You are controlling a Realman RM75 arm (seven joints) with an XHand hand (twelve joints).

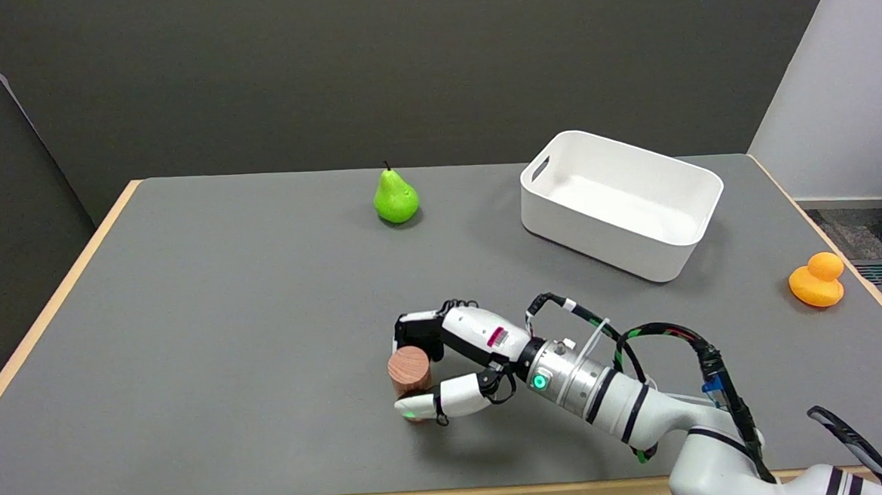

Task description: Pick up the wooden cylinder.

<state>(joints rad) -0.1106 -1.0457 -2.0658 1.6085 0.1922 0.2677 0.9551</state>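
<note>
Cylinder (408, 368) near the table's (226, 327) front, between the fingers of the right hand (454, 360), pear (395, 197) far behind it, bin (620, 204) back right, duck (817, 279) at right edge

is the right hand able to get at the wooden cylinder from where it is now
Yes, it looks so. The right hand is already at the wooden cylinder, which stands upright on the table, with fingers on its far side and the thumb on its near side. Nothing lies between them; whether the grip is firm cannot be told.
</note>
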